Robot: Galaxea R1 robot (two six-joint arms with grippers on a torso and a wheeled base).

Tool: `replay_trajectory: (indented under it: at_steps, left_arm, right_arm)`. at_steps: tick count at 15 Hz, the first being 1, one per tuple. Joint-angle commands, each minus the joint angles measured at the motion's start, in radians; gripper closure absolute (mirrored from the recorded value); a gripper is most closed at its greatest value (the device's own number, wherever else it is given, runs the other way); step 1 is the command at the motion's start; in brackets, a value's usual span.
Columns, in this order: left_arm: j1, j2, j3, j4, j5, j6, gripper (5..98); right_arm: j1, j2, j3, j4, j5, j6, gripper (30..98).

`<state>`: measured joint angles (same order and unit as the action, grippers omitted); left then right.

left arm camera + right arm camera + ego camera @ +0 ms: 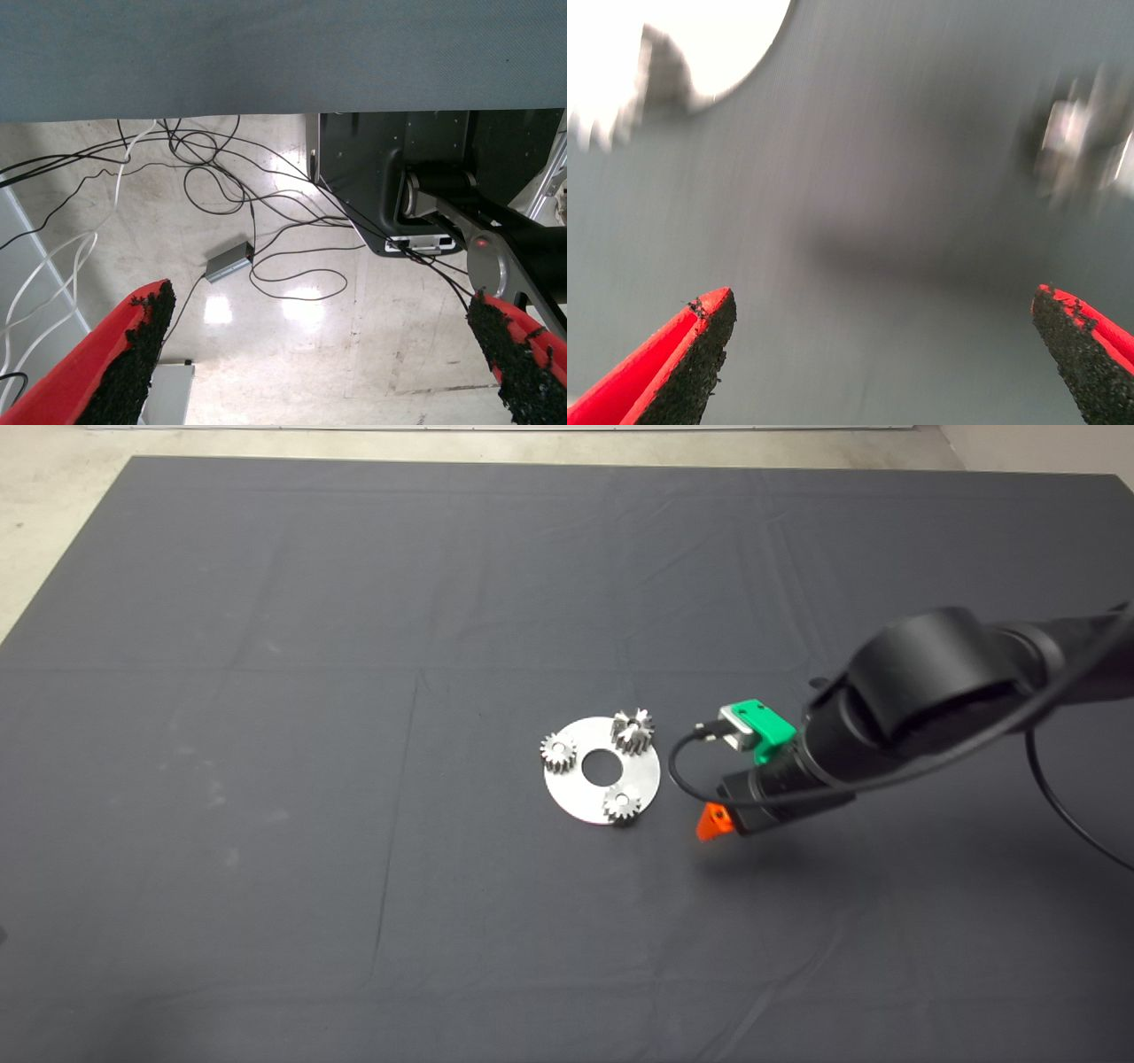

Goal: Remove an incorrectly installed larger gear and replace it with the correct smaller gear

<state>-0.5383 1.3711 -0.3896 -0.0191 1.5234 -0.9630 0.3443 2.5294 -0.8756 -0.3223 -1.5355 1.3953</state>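
A round silver plate lies mid-mat with three gears on it. The larger gear, tall and long-toothed, stands on its far right part. Two low small gears sit at its left and near edges. My right gripper is open and empty just right of the plate, one red finger showing under the arm. In the right wrist view a blurred small silver piece, seemingly the smaller gear, lies on bare mat apart from the plate. The arm hides it from above. My left gripper is open and parked off the mat.
The dark mat stretches widely around the plate. The left wrist view shows pale floor with loose cables and the robot's black base.
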Motion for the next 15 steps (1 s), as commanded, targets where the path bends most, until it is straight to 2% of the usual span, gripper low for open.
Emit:
replay_trajectory:
  at_steps: [1, 6, 11, 15]
  left_arm:
    - [0.001, 0.0, 0.017, -0.015, 0.023, -0.017, 19.4]
    - [0.001, 0.0, 0.017, -0.015, 0.015, -0.019, 19.4]
    - [0.001, 0.0, 0.017, -0.015, 0.0, -0.022, 19.4]
    - [0.001, 0.0, 0.017, -0.015, 0.0, -0.022, 19.4]
  right_arm:
    - [0.053, 0.151, -0.131, -0.03, -0.072, -0.062, 39.9]
    - [0.093, 0.282, -0.272, -0.03, -0.072, -0.101, 39.9]
    - [0.082, 0.301, -0.374, -0.062, -0.075, -0.175, 39.9]
    - [0.073, 0.3, -0.392, -0.068, -0.077, -0.183, 39.9]
